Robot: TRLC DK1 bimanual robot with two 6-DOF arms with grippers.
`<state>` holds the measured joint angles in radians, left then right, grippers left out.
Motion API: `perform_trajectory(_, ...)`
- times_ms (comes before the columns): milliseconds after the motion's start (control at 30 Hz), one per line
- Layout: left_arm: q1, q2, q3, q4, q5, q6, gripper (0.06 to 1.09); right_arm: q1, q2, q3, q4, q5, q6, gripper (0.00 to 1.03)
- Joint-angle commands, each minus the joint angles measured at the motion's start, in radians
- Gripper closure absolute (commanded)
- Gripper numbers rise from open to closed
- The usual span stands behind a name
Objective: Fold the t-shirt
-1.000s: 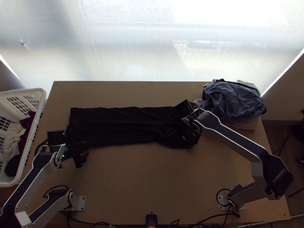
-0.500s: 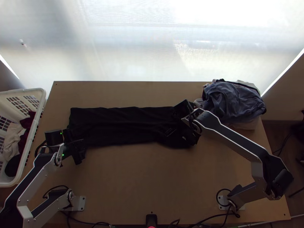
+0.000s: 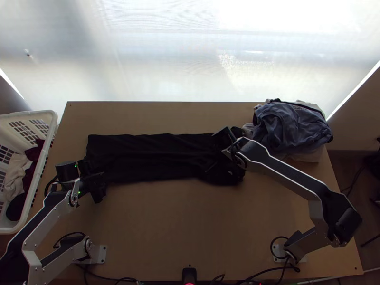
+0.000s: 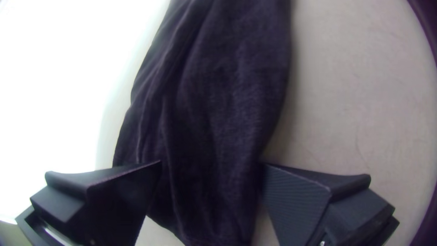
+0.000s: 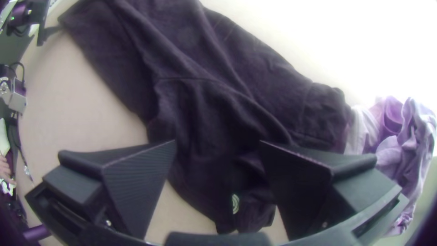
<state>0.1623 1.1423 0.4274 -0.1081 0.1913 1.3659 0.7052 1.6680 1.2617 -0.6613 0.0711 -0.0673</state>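
T-shirt [image 3: 147, 156] partly under outstretched right arm [image 3: 280, 169], left claw [image 3: 98, 183] open.

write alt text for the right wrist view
A black shirt lies creased on a table, with the right hand open over one end. The cloth there has a small pale mark; a clothes pile sits beside the shirt.

The black t-shirt [image 3: 152, 156] lies on the wooden table [image 3: 190, 223] as a long, narrow strip running from left to right, gathered lengthwise rather than spread wide. Low wrinkles run along its length. Its left end has a fairly square far corner; its right end is uneven and bunched, with seams, overlapping folds and a small pale curved mark [image 5: 235, 203], and reaches near the heap of clothes [image 3: 292, 128].
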Motion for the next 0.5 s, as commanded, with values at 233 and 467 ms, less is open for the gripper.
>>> perform_trajectory(233, 0.006, 0.0, 0.017, 0.007, -0.006, -0.002, 0.11, 0.039, 0.016, -0.031, 0.284, 0.042, -0.032, 1.0)
perform_trajectory(467, 0.006, 0.011, 0.022, -0.019, -0.004, -0.002, 0.43, 0.088, 0.078, -0.162, 0.519, 0.084, -0.085, 1.0)
